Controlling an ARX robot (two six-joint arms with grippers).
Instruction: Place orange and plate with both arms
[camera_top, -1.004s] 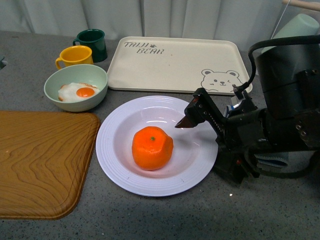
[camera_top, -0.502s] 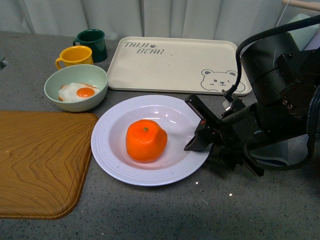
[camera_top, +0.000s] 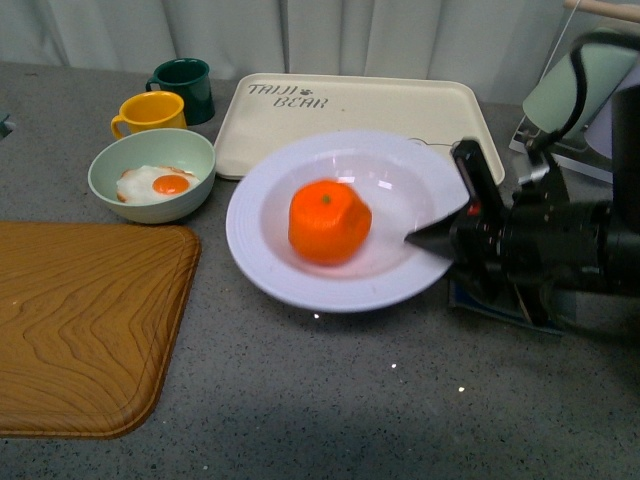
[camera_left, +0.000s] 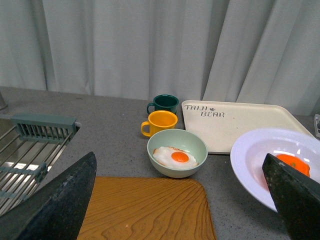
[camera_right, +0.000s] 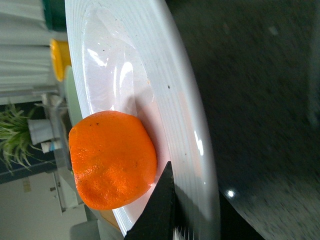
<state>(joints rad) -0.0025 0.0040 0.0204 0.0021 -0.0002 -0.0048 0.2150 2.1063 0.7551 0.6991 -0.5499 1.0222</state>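
Front view: the right claw is clenched on the right rim of the plate, held above the counter with the orange in its well; left wrist view: the left claw gapes wide, empty; right wrist view: one finger lies across the rim beside the orange

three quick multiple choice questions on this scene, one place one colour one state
1. Where is the orange? A in the plate B in a mug C on the table
2. The bowl holding the egg is: A white B pale green C blue
3. The right gripper is: A open B shut on the orange C shut on the plate's rim
Answers: 1 A, it sits in the plate's well; 2 B, its wall is pale green; 3 C, it clamps the rim.
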